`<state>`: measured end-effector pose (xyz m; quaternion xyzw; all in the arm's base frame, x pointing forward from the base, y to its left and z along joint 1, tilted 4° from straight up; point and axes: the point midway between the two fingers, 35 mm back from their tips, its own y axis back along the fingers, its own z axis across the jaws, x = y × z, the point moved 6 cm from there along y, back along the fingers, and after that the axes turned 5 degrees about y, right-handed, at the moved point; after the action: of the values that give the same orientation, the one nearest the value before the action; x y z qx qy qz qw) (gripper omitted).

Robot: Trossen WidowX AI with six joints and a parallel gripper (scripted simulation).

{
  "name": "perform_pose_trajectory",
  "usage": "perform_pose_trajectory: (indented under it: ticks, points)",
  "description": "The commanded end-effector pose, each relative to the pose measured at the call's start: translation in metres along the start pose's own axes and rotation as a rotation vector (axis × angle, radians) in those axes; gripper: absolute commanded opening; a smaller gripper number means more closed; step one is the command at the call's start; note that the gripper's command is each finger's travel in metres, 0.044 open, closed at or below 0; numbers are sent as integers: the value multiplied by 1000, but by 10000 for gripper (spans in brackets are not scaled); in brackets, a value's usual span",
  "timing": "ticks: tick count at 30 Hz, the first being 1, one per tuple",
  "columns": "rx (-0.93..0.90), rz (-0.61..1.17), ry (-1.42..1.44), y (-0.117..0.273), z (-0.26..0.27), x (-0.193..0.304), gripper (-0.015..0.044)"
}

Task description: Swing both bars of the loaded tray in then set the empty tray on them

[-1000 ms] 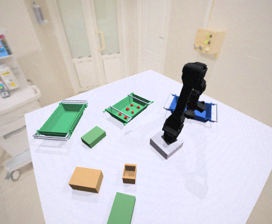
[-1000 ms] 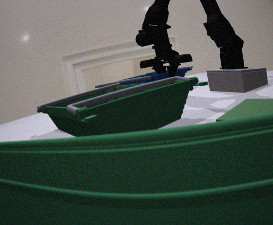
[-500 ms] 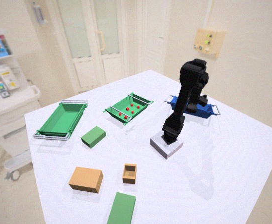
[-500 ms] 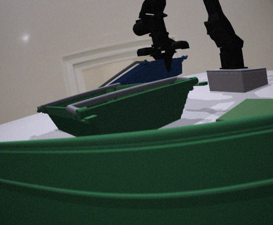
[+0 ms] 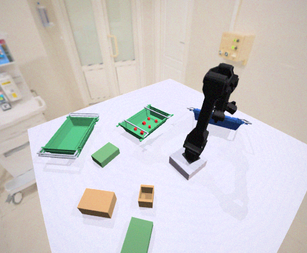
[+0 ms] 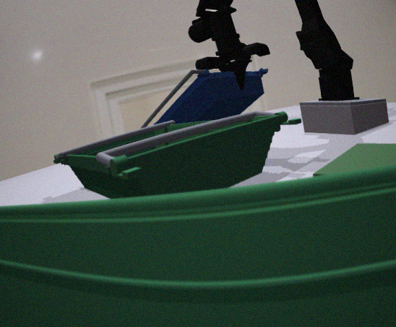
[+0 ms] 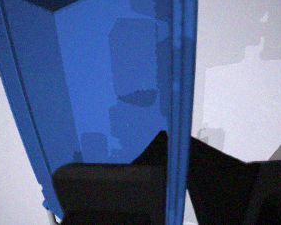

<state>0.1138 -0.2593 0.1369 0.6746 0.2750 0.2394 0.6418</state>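
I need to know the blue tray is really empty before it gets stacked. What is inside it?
In the wrist view the blue tray shows a bare blue floor with only shadows. The gripper, shut on its side wall, covers the near part, so that end cannot be checked.

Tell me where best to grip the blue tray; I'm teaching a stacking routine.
On a long side wall's rim, from above, as the gripper holds it now. That thin wall fits between the fingers. The blue tray hangs tilted, so a grip nearer mid-length might hold it more level.
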Motion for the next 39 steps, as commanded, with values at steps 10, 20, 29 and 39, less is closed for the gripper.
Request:
perform_pose_trajectory:
  ticks: [10, 20, 29, 39]
  points:
    - [-39, -12, -7, 49, 28, -11, 0]
    - [-41, -12, -7, 81, 43, -16, 0]
    - [-41, -12, -7, 91, 47, -18, 0]
    - [-41, -12, -7, 91, 47, -18, 0]
